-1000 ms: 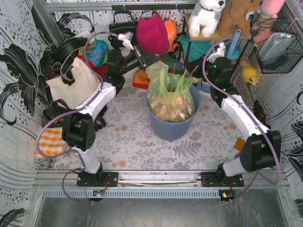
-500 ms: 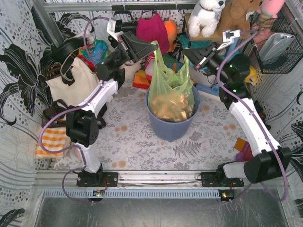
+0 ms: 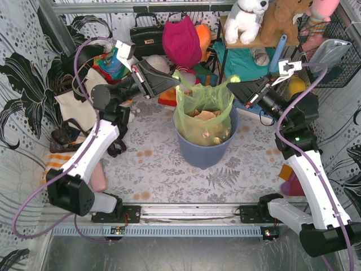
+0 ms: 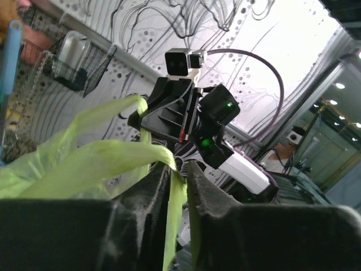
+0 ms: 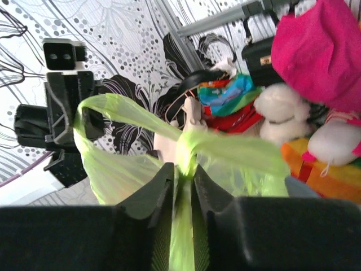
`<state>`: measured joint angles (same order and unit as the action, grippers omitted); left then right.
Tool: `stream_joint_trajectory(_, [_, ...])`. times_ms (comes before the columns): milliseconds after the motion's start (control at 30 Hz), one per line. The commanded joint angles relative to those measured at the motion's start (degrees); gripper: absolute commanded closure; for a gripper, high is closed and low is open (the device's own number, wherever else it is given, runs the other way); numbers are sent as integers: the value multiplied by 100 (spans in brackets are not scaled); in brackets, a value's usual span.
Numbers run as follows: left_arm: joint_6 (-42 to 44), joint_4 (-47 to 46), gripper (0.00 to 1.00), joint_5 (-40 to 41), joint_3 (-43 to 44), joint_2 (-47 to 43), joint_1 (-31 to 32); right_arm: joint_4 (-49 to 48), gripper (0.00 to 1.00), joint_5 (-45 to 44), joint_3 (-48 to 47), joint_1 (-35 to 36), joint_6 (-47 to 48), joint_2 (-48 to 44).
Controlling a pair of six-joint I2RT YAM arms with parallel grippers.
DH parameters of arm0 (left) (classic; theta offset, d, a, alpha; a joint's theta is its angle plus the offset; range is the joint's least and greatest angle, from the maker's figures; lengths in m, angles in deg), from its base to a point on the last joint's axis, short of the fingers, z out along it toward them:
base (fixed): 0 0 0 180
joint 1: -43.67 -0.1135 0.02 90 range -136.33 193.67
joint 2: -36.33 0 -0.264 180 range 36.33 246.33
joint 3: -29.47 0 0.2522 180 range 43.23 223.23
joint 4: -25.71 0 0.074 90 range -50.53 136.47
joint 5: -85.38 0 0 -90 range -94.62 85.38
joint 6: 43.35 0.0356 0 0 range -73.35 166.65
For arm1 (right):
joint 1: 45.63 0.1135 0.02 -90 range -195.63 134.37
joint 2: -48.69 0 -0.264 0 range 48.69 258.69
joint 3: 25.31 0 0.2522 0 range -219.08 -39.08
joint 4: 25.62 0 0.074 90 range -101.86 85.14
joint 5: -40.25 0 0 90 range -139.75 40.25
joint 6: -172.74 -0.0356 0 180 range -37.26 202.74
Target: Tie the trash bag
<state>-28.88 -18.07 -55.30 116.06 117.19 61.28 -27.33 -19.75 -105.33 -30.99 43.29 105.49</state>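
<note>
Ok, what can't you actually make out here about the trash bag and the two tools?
- Lower part of the trash bag: top view, hidden by the wall of the bin.
- Whether the left tool pinches the green strip or only flanks it: left wrist view, its own dark fingers block it.
- Any knot: right wrist view, plastic at the right tool is blurred; top view, too small.

No writing, number or brand mark can be read anywhere in these views. The trash bag [image 3: 203, 113], the bin [image 3: 204, 151] and the tote bag [image 3: 69, 106] show no legible print.
</note>
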Motion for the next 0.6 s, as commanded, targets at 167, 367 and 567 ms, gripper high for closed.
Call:
stream_joint_trajectory(167, [3281, 4482, 33, 380, 424, -1129, 6, 281, 47, 318, 318, -24, -244, -234])
stream_joint_trajectory(367, [3015, 4220, 29, 203, 121, -1058, 14, 128, 53, 410, 368, -24, -379, -191])
stream_joint_trajectory(567, [2894, 3780, 27, 391, 102, -861, 259, 36, 56, 402, 343, -30, -396, -115])
